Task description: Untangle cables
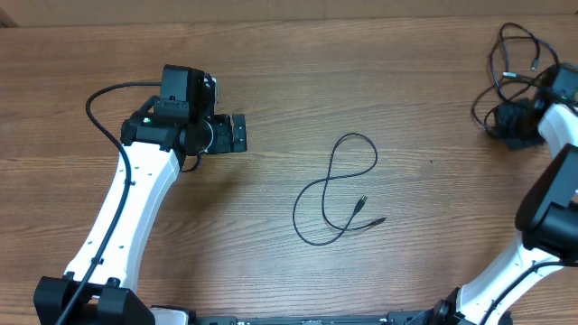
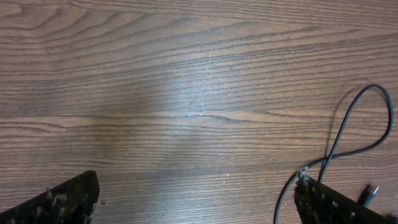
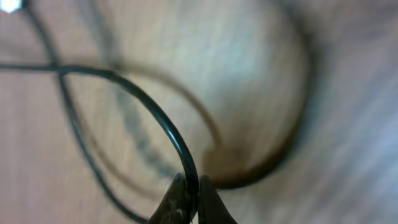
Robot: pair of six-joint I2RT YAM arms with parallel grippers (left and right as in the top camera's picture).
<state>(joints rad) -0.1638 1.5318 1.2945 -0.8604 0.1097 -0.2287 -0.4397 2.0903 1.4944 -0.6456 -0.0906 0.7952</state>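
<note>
One thin black cable (image 1: pixel 336 191) lies alone in a loose figure-eight at the table's middle, both plug ends near its lower right. Its loop also shows at the right of the left wrist view (image 2: pixel 367 124). A second black cable (image 1: pixel 510 63) loops at the far right. My right gripper (image 1: pixel 517 122) is shut on this cable; the right wrist view shows the cable (image 3: pixel 158 115) pinched between the fingertips (image 3: pixel 191 186) and held above the table. My left gripper (image 1: pixel 237 134) is open and empty, hovering left of the middle cable; its fingers (image 2: pixel 199 202) show spread wide.
The brown wooden table (image 1: pixel 289 90) fills all views. The white left arm (image 1: pixel 126 217) runs from the lower left, the white right arm (image 1: pixel 551 208) up the right edge. The table's far edge lies along the top.
</note>
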